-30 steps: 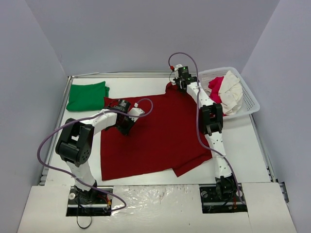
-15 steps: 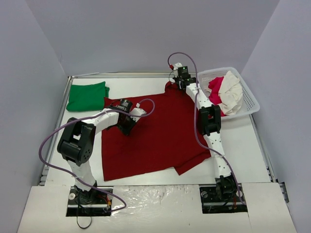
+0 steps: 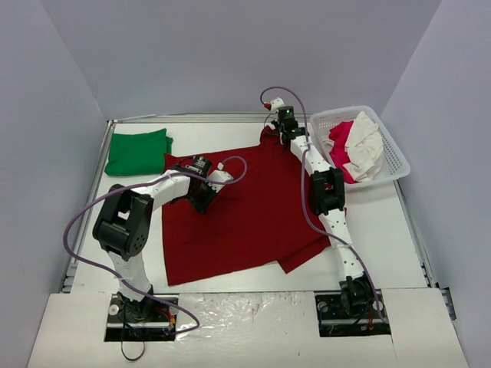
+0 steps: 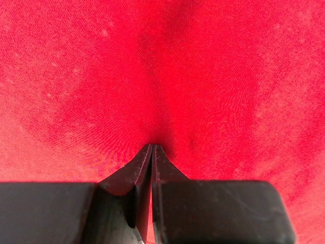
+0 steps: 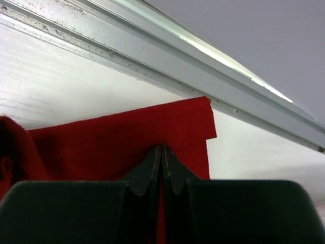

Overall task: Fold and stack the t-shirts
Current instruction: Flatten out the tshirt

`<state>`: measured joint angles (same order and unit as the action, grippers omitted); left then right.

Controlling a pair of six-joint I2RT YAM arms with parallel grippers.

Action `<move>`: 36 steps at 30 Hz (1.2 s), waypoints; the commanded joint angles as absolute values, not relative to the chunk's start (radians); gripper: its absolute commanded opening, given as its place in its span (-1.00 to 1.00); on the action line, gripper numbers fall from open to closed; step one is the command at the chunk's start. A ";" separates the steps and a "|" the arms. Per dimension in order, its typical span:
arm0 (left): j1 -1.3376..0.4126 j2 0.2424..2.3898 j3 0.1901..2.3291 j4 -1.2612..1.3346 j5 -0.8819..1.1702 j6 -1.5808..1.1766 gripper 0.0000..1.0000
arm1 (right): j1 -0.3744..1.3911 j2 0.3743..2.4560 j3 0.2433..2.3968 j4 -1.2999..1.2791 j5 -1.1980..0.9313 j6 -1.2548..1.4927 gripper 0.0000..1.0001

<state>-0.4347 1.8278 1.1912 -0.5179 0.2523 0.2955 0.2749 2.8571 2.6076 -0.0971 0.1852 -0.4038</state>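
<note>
— Fingers?
— Pressed together on both arms, pinching dark red t-shirt; left gripper mid-cloth, right gripper at far edge.
— Best handling?
— Pull evenly; hold cloth taut and low; avoid bunching.
— Surroundings?
— White table; green t-shirt folded far left; basket far right; rail just beyond.
</note>
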 commanded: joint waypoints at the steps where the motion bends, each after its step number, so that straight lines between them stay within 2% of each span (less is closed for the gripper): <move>1: -0.462 1.901 1.160 -0.572 0.288 0.296 -0.95 | 0.296 2.887 2.626 -0.011 0.247 -0.463 -1.00; 11: -0.466 1.913 1.170 -0.586 0.288 0.301 -0.95 | 0.344 2.938 2.642 0.187 0.296 -0.569 -1.00; 27: -0.479 1.922 1.175 -0.592 0.288 0.307 -0.95 | 0.429 2.898 2.608 0.337 0.294 -0.692 -1.00; 36: -0.479 1.913 1.169 -0.577 0.293 0.305 -0.95 | 0.422 2.740 2.396 0.376 0.405 -0.761 -1.00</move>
<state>-0.4545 1.8450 1.2148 -0.5373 0.2386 0.3065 0.4347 2.8834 2.4371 0.3340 0.3359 -0.7406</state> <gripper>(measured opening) 0.027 0.001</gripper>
